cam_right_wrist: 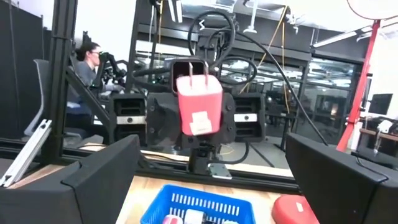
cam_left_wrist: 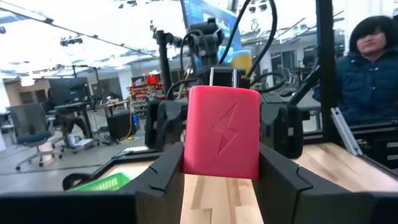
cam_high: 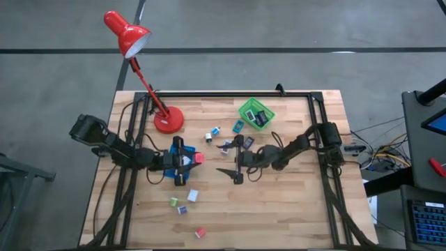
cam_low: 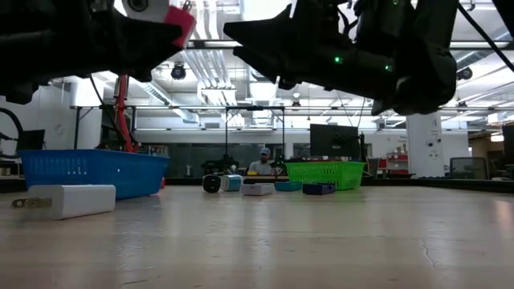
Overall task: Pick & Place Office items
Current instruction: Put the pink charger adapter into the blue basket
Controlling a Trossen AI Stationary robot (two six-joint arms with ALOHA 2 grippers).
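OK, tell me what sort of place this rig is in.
Probably a robotics lab or workshop: a wooden table in a black frame, more desks and monitors behind, bare ceiling strip lights, people seated nearby.

Red desk lamp (cam_high: 139,63): round base on the counter (cam_high: 279,209) near the far left corner, head leaning out past the far edge. Green basket (cam_high: 256,113) at the far edge, mid-counter. Blue tray (cam_low: 92,172) on the left half. A person in a dark jacket (cam_left_wrist: 373,68) beyond the counter.

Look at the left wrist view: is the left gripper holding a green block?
No. The left gripper is shut on a red block with a lightning-bolt mark, held between its two dark fingers.
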